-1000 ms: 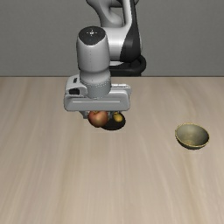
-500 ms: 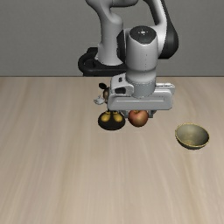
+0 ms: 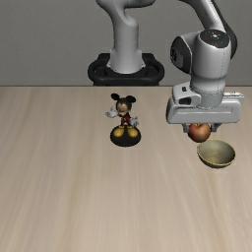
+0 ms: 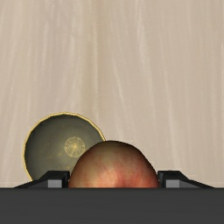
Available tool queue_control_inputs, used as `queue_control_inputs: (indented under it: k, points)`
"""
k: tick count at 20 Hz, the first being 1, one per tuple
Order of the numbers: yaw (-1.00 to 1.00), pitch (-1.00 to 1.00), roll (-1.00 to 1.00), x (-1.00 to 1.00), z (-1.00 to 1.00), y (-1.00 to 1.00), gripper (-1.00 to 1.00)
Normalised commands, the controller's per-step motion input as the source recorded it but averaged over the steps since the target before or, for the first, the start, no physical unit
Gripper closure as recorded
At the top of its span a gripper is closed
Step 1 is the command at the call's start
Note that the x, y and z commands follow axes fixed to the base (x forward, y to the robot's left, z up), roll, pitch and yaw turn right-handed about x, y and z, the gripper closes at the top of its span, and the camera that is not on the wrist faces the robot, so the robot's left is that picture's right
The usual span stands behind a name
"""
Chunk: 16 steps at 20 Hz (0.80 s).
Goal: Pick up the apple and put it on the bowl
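**Pale wood worktop: apple carried across to the bowl, not yet released**

Pale wood-grain worktop (image 3: 59,197) runs under a grey back wall, with the arm's dark base (image 3: 123,71) at the far edge. Over the last second the arm has swung from above the mouse figurine (image 3: 123,120) toward the exterior view's right, taking the apple (image 3: 200,131) with it. The figurine, hidden under the hand a second ago, now stands in the open, upright and well apart from the hand.

The pincer (image 3: 201,125) is closed on the apple. In the wrist view a fingertip sits against each side of the fruit, which is lifted clear of the worktop. That suggests the pick-up is done and the carry nearly so.

The bowl (image 3: 217,154) sits just below the apple and slightly toward the exterior view's right. Seen from the wrist, its brass-coloured rim and dark inside (image 4: 63,144) hold nothing, and the apple covers only part of the rim, not the middle. So the fruit appears to hang beside the bowl's centre, not over it. A small shift over the bowl, then a lowering and a release, would seem to be what remains. If let go here, the apple could strike the rim and roll away.
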Motion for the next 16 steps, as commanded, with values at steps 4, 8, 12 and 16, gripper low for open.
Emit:
queue_control_inputs:
  k: [4,8,12,16]
  points:
    - [0.0,0.0,0.0,0.0,0.0,0.75,-1.0]
    - [0.0,0.0,0.0,0.0,0.0,0.0,-1.0]
    - [0.0,0.0,0.0,0.0,0.0,0.0,-1.0]
    - [0.0,0.0,0.0,0.0,0.0,0.0,-1.0]
